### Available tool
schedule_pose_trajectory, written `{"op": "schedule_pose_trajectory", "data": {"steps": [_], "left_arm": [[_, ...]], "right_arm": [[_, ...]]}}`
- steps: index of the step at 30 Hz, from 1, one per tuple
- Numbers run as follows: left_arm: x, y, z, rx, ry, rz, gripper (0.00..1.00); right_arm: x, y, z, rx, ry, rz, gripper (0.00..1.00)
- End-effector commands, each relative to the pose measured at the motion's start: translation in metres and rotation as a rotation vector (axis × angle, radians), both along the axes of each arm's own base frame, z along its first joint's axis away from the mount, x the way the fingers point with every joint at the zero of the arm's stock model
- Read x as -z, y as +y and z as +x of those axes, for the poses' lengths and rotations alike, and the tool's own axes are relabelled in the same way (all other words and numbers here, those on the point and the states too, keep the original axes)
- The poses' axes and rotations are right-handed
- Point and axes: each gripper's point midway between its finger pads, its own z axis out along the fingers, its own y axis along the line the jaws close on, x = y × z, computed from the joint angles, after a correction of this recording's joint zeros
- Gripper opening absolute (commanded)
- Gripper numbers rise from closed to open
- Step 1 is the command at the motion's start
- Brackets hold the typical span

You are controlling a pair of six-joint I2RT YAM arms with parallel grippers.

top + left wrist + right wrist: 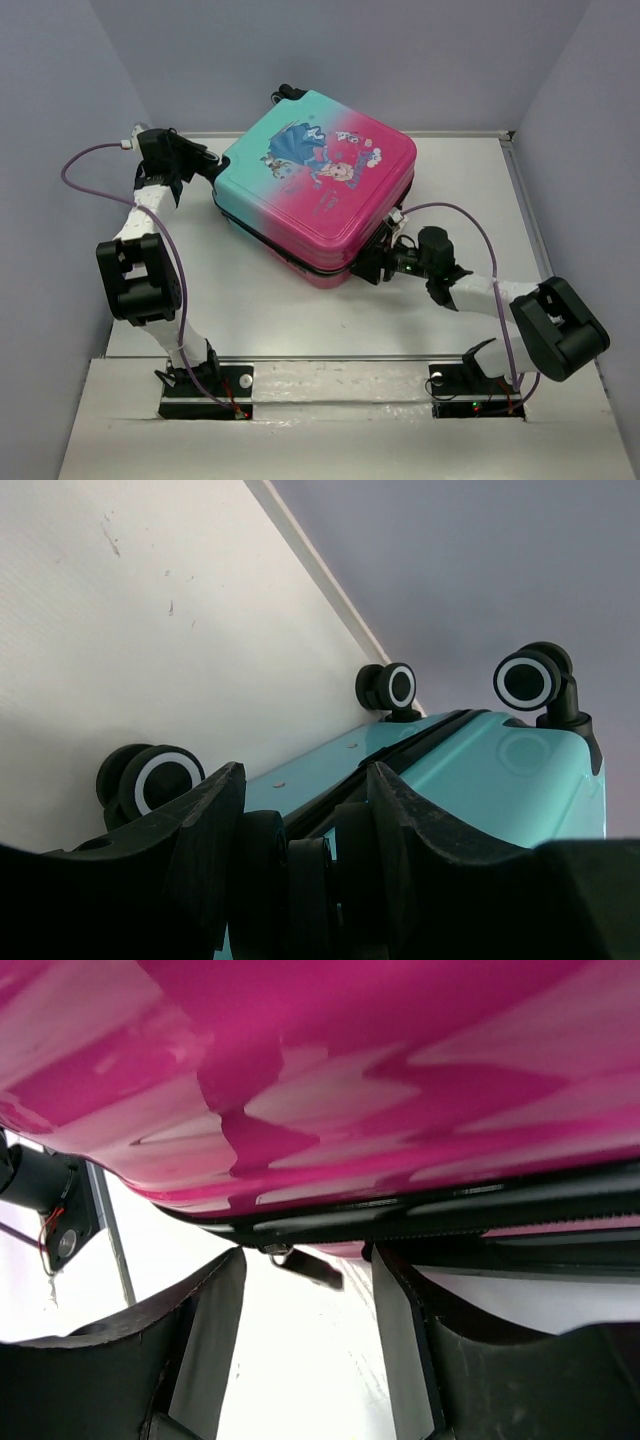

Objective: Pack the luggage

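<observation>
Right wrist: R hand (pixel 305 1260) released by luggage (pixel 400 1060) zip (pixel 450 1215), L hand (pixel 305 775) astride wheel (pixel 265 880), grip unclear

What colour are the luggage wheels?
Black, with a white ring on each wheel; clearest in the left wrist view.

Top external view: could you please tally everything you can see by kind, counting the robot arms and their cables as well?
luggage: 1
robot arms: 2 (left arm, right arm)
purple cables: 2
Total: 5
</observation>
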Motion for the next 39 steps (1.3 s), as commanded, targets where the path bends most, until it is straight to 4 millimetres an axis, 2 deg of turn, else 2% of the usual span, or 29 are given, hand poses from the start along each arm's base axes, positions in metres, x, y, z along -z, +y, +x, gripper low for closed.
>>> {"op": "schedule_pose_trajectory", "data": {"steps": [1, 3, 4, 6, 7, 8, 9, 11, 12, 13, 14, 15, 17, 18, 21, 23, 24, 25, 26, 28, 29, 32, 33, 35, 38, 39], "left_arm": [[-0.007, -0.003, -0.003, 0.065, -0.032, 0.097, 0.41], [-0.01, 0.002, -0.005, 0.042, -0.036, 0.113, 0.57], [-0.017, 0.004, -0.008, 0.034, -0.05, 0.124, 0.77], [-0.027, 0.006, -0.011, 0.017, -0.067, 0.138, 0.91], [-0.039, 0.008, -0.015, -0.002, -0.09, 0.147, 0.99], [-0.045, 0.008, -0.018, -0.003, -0.102, 0.148, 0.99], [-0.064, 0.009, -0.024, -0.019, -0.143, 0.156, 0.99], [-0.075, 0.01, -0.033, -0.035, -0.169, 0.162, 0.99], [-0.093, 0.01, -0.043, -0.047, -0.207, 0.171, 0.99], [-0.098, 0.009, -0.049, -0.048, -0.22, 0.17, 0.99], [-0.095, 0.006, -0.058, -0.042, -0.217, 0.163, 0.99], [-0.099, -0.005, -0.075, -0.016, -0.236, 0.159, 0.99], [-0.098, -0.019, -0.095, 0.012, -0.254, 0.158, 0.99], [-0.094, -0.038, -0.115, 0.065, -0.267, 0.16, 0.99], [-0.072, -0.071, -0.146, 0.171, -0.256, 0.161, 0.99], [-0.04, -0.101, -0.177, 0.278, -0.208, 0.173, 0.99], [-0.043, -0.112, -0.19, 0.312, -0.235, 0.178, 0.99], [-0.021, -0.125, -0.201, 0.363, -0.204, 0.177, 0.98], [-0.017, -0.152, -0.215, 0.446, -0.21, 0.176, 0.96], [-0.012, -0.173, -0.237, 0.503, -0.21, 0.17, 0.93], [-0.002, -0.195, -0.254, 0.57, -0.195, 0.151, 0.87], [0.012, -0.208, -0.274, 0.567, -0.171, 0.134, 0.75], [0.013, -0.21, -0.278, 0.566, -0.176, 0.12, 0.72], [0.029, -0.214, -0.281, 0.568, -0.155, 0.123, 0.64], [0.047, -0.225, -0.28, 0.61, -0.115, 0.14, 0.61], [0.049, -0.23, -0.279, 0.619, -0.118, 0.14, 0.6]], "right_arm": [[-0.013, 0.002, 0.004, 0.01, -0.077, 0.022, 0.6], [-0.008, 0.004, 0.006, 0.003, -0.064, 0.012, 0.58], [-0.01, 0.005, 0.007, 0.003, -0.075, 0.017, 0.58], [-0.007, 0.005, 0.01, 0.012, -0.071, 0.011, 0.56], [-0.009, 0.006, 0.013, 0.014, -0.076, 0.009, 0.55], [-0.01, 0.007, 0.014, 0.011, -0.079, 0.006, 0.55], [-0.011, 0.007, 0.015, 0.01, -0.082, 0.007, 0.53], [-0.012, 0.008, 0.016, 0.008, -0.081, 0.006, 0.51], [-0.013, 0.009, 0.018, 0.008, -0.083, 0.007, 0.5], [-0.013, 0.009, 0.018, 0.008, -0.08, 0.005, 0.5], [-0.012, 0.009, 0.018, 0.008, -0.077, 0.004, 0.49], [-0.012, 0.012, 0.016, 0.001, -0.076, 0.002, 0.48], [-0.008, 0.012, 0.017, 0.003, -0.069, -0.002, 0.47], [-0.009, 0.012, 0.02, 0.01, -0.071, -0.003, 0.47], [-0.003, 0.018, 0.016, -0.006, -0.058, -0.012, 0.47], [-0.003, 0.021, 0.014, -0.011, -0.06, -0.01, 0.47], [-0.003, 0.021, 0.014, -0.012, -0.061, -0.01, 0.46], [-0.003, 0.023, 0.011, -0.017, -0.066, -0.01, 0.43], [-0.003, 0.022, 0.012, -0.011, -0.067, -0.012, 0.37], [-0.001, 0.024, 0.012, -0.009, -0.061, -0.02, 0.33], [-0.001, 0.024, 0.013, -0.001, -0.062, -0.02, 0.31], [-0.002, 0.024, 0.013, 0.018, -0.053, -0.013, 0.15], [-0.003, 0.022, 0.015, 0.04, -0.056, -0.014, 0.14], [-0.008, 0.018, 0.013, 0.06, -0.07, -0.001, 0.08], [-0.016, 0.013, 0.012, 0.088, -0.082, 0.007, 0.07], [-0.014, 0.012, 0.006, 0.085, -0.072, 0.004, 0.07]]}}
